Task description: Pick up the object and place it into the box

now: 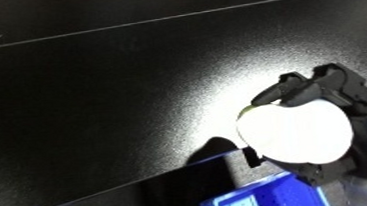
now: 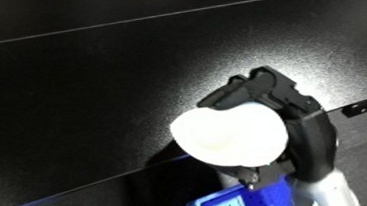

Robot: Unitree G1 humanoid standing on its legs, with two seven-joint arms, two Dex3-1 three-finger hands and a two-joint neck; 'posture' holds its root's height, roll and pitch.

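A pale round object (image 2: 231, 135) glows bright white in the grasp of my right hand (image 2: 291, 116), whose black fingers curl over its top and right side. The object is held up above the dark table (image 2: 91, 95), near the lower right of both views. Below it, at the bottom edge, shows the blue corner of the bin (image 2: 227, 203). The same object (image 1: 295, 132) and the right hand (image 1: 339, 86) appear further right in the left eye view. My left hand shows in neither view.
The black tabletop (image 1: 91, 95) fills most of the picture, with a thin seam line running across the top. A dark panel edge (image 1: 121, 186) slants along the lower left beside the blue bin (image 1: 264, 197).
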